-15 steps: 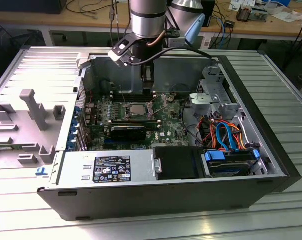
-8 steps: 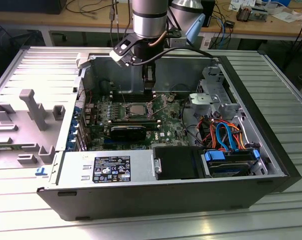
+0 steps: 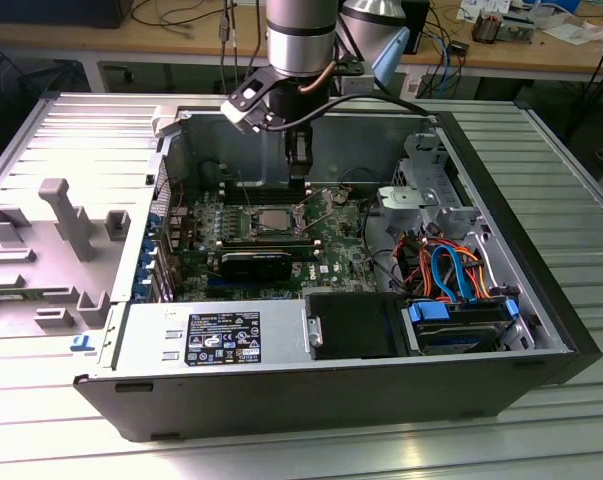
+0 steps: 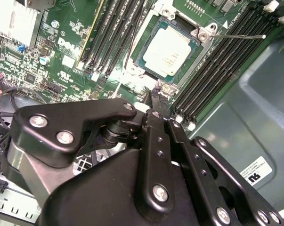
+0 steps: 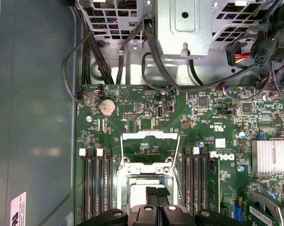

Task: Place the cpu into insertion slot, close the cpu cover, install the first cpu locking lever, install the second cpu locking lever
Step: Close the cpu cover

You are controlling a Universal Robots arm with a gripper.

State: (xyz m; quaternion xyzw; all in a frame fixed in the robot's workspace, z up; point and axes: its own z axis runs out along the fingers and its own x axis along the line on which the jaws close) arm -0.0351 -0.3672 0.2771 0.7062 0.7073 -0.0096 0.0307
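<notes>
Tabletop (image 3: 541,430) is ribbed metal, and lying on it is an open desktop PC case (image 3: 281,395), so the exterior view looks straight into it. A grey moulded fixture (image 3: 66,215) sits on the tabletop just beside the case, on the exterior view's left. The robot arm (image 3: 301,40) reaches down from above into the case, over the green motherboard (image 3: 336,250). Black memory slots (image 5: 95,183) run along both sides of the socket.

The cpu cover (image 5: 150,135) is swung open. In the first wrist view you can see bare board through its open middle, and it stands clear of the chip on the side away from the arm's black fingers (image 5: 151,193). The cpu (image 4: 167,49) is already sitting flat in the socket, silvery top up, uncovered.

The jaws look pressed together, tips hovering well above the board — they're not pinching or even touching anything. One thin locking lever (image 4: 238,36) sticks out loose from a socket corner over the memory slots, not latched. A coin battery (image 5: 107,107) sits beyond the open cover, near the board's edge.
</notes>
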